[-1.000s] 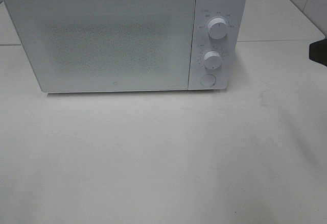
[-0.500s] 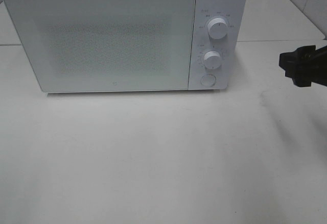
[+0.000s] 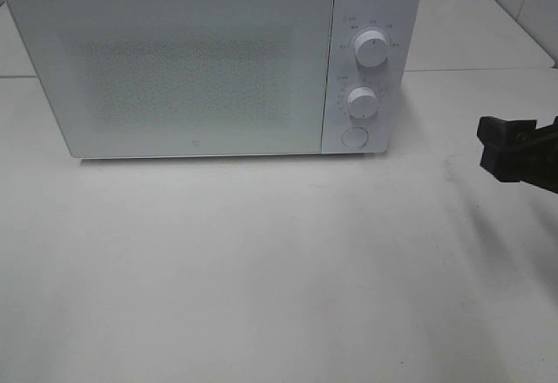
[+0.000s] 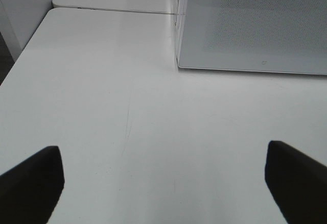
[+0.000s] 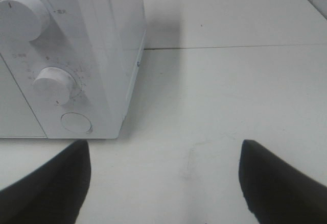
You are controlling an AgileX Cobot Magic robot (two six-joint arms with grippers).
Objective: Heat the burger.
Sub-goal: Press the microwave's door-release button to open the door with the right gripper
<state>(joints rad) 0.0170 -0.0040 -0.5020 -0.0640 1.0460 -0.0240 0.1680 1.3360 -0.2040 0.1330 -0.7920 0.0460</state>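
Left gripper [image 4: 163, 152] and right gripper [image 5: 163, 155] are both spread wide with nothing between them. The right one is cut off at the frame edge from above. Ahead of them is the table [image 3: 261, 270], then the microwave [image 3: 192, 69]. Its frosted door [image 3: 183, 73] is closed, so I can't make out the burger.

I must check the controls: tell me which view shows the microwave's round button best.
Right wrist: the round button sits close and large beneath the lower knob. Exterior high shows the button whole but small. Left wrist shows only the door, no button.
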